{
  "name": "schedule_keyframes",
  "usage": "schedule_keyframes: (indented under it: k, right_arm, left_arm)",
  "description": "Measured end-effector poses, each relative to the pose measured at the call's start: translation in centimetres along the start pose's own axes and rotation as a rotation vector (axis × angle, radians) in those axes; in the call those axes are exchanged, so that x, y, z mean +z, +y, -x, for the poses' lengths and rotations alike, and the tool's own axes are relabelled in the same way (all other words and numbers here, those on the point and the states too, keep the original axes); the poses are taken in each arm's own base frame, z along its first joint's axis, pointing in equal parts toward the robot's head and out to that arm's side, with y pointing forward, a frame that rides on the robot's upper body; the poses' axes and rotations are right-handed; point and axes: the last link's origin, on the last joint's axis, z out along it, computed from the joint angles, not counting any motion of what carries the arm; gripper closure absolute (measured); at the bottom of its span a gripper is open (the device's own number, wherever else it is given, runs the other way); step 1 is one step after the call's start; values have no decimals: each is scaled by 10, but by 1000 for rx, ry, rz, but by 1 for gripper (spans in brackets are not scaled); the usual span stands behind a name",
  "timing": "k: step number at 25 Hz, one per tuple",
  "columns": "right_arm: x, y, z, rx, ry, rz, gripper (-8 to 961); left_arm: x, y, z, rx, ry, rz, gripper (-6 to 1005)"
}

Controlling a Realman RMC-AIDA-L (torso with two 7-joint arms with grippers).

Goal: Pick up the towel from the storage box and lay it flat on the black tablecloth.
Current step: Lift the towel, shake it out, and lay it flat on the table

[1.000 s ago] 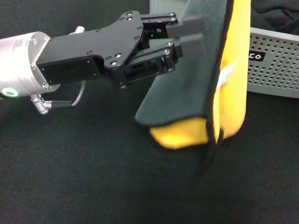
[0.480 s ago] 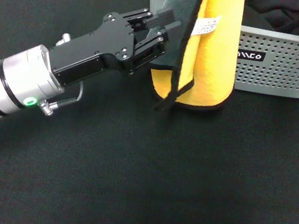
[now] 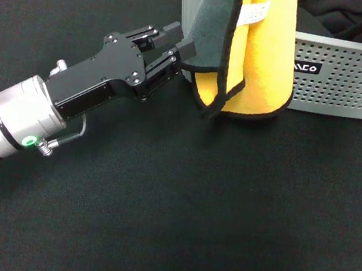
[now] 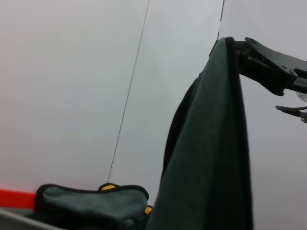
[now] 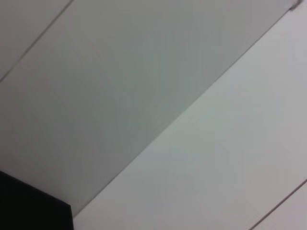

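One pincer (right) (image 3: pixel 180 48) clamps towel (image 3: pixel 259 65) edge, hanging before storage box (image 3: pixel 353 79), above black tablecloth (image 3: pixel 190 212).

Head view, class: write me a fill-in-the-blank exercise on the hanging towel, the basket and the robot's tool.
1. The plush towel hanging in front of the basket shows a yellow-orange side and a ____ side.
2. The towel's edge is trimmed in ____.
3. The light grey perforated plastic storage box stands on the ____ tablecloth.
4. The robot's ____ tool is open beside the towel's grey edge.

Missing words: grey; black; black; left
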Motion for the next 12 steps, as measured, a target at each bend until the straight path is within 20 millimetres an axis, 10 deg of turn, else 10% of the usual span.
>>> schedule_keyframes:
  k: [12]
  right_arm:
    - [10, 0, 2, -10, 0, -28, 885]
  left_arm:
    - [-12, 11, 17, -56, -2, -40, 650]
